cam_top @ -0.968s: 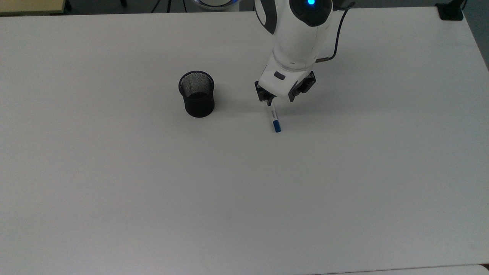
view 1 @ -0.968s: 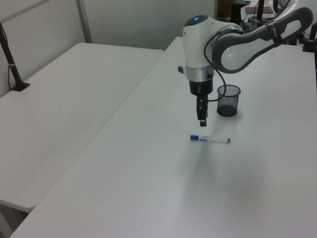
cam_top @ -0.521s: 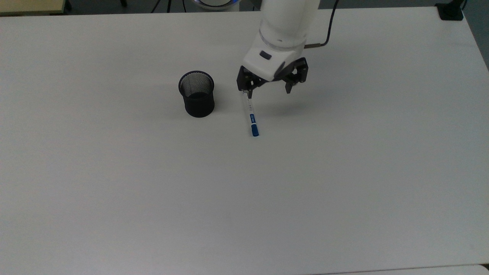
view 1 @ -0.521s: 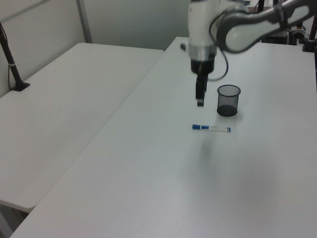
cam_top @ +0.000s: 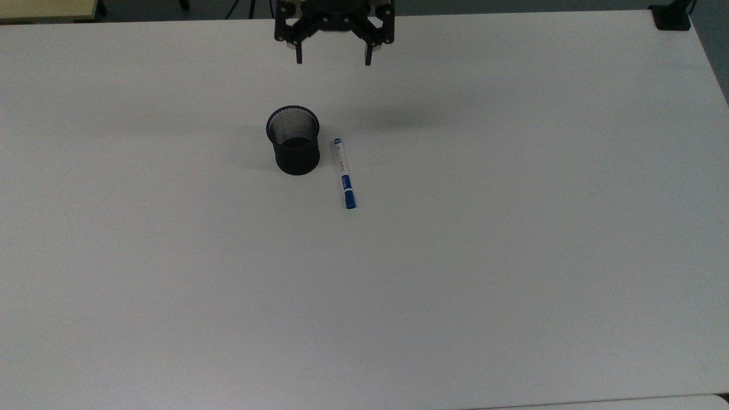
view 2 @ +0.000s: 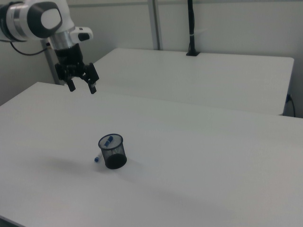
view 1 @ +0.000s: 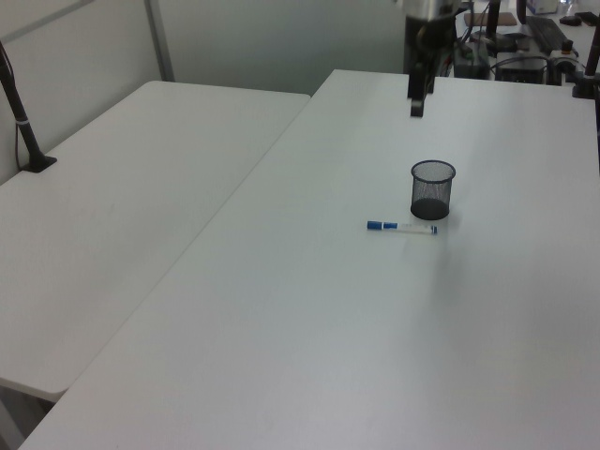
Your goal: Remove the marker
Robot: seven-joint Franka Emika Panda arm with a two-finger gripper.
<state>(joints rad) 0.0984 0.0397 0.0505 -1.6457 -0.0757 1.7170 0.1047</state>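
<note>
1. My fingers [cam_top: 333,57] have risen, spread apart and empty.
2. The marker [cam_top: 344,173] now lies on the desk [cam_top: 512,256] well below them, just beside the mesh cup [cam_top: 294,140]: removal looks done.

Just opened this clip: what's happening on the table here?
A robot arm has its gripper open and empty, raised above the far part of the white table, well away from the objects. The marker lies flat on the table right beside the black mesh cup, on the top view's right of it, blue cap pointing toward the top view's bottom. The cup stands upright and looks empty. Nothing is being held at this moment.
</note>
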